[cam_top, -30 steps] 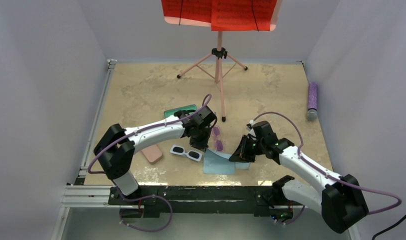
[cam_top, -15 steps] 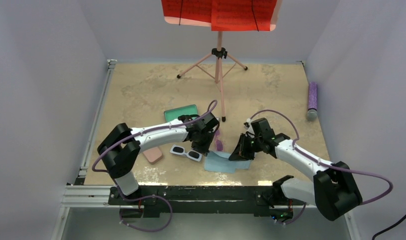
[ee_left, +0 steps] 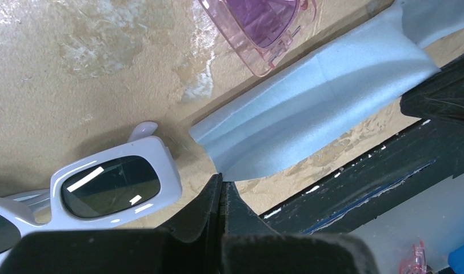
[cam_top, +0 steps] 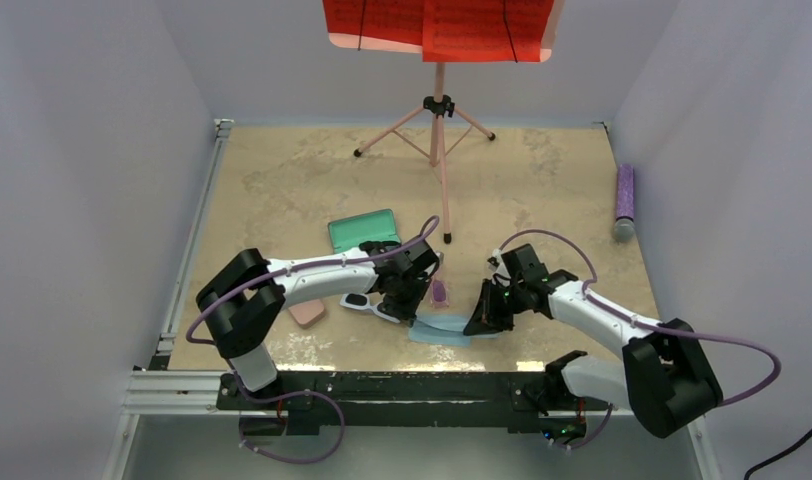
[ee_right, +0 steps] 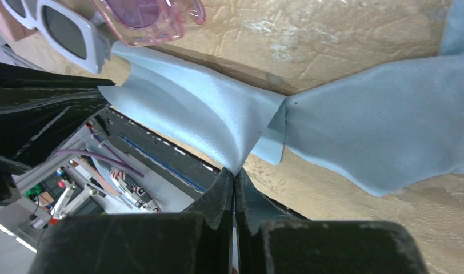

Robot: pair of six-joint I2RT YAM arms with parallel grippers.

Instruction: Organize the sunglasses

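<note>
Up top: left gripper (cam_top: 412,318) & right gripper (cam_top: 479,325) low at blue cloth (cam_top: 444,330); white sunglasses (cam_top: 360,302) just left of it, pink sunglasses (cam_top: 439,291) just behind, maybe touching. L wrist: left gripper pinches a cloth corner. R wrist: right gripper pinches the cloth's other end.

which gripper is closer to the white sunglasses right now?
Left. The left gripper pinches the blue cloth right beside the white sunglasses; the right gripper pinches that cloth's other end, farther off.

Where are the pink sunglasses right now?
In the top view, the pink sunglasses lie near the front middle, just behind the light blue cloths and right of the white sunglasses.
</note>
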